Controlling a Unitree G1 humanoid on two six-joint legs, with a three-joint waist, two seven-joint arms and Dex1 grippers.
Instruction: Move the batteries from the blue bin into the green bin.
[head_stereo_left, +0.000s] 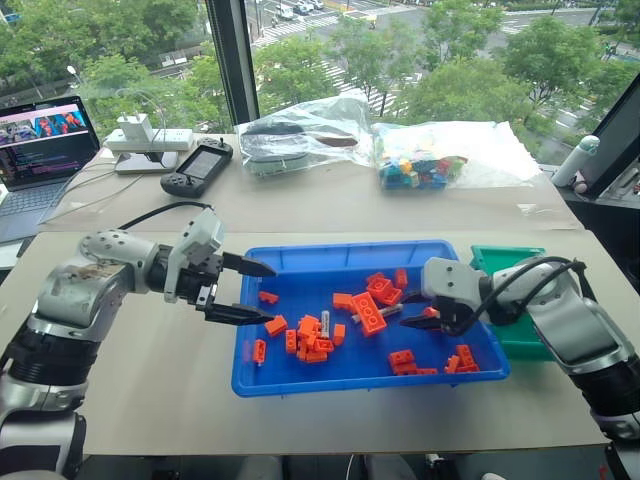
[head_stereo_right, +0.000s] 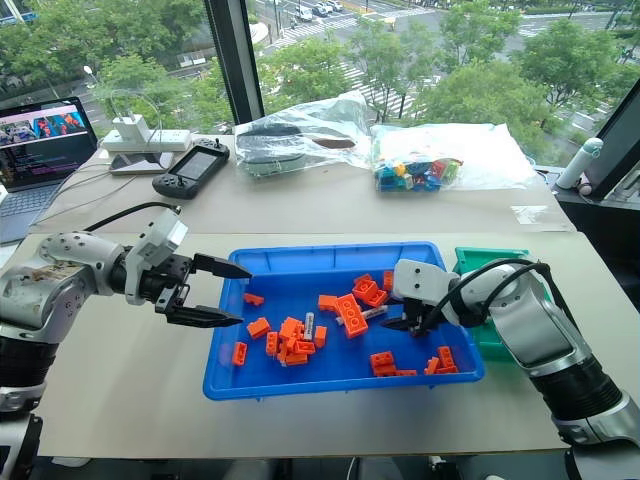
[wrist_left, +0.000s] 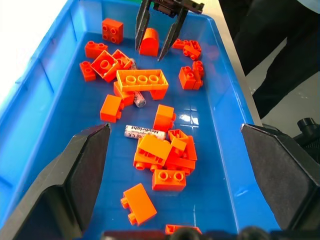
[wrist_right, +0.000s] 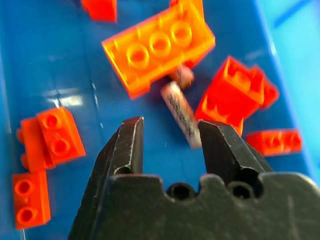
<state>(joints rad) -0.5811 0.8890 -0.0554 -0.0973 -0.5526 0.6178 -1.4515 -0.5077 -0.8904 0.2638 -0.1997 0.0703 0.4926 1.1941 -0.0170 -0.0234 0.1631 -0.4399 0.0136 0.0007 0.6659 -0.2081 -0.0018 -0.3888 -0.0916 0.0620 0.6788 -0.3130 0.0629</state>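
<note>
In the blue bin (head_stereo_left: 300, 375), three batteries (wrist_left: 144, 132) lie among bricks (head_stereo_left: 367, 313); you've moved none. Your right end effector (wrist_right: 170, 145) hangs unclenched beside one, grasping nothing; the left (head_stereo_left: 250, 292) gapes empty.

Three batteries (wrist_left: 144, 132) (wrist_left: 140, 99), one blue bin (head_stereo_left: 300, 255), one green bin (head_stereo_left: 500, 258), two tools (head_stereo_left: 243, 291) (head_stereo_left: 432, 319).
</note>
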